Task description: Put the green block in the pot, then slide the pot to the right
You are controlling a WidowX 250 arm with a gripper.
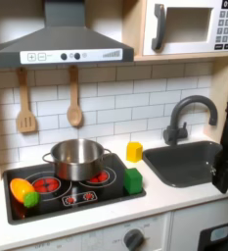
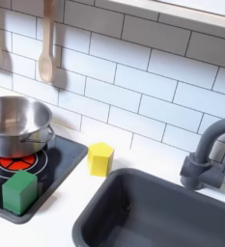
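Gripper (image 1: 226, 167) sits at the right edge of the first exterior view, over the sink (image 1: 184, 165); its jaw state cannot be determined. Green block (image 1: 133, 180) rests on the stovetop's (image 1: 62, 194) lower-right corner. Pot (image 1: 76, 157) stands on the rear burner, centre-left.

The robot arm (image 1: 226, 157) stands at the right edge of the first exterior view, a dark shape reaching down in front of the sink area. It is cut off by the frame, so only part of its black body is seen. I cannot make out the fingers, or whether the jaws are open or closed.
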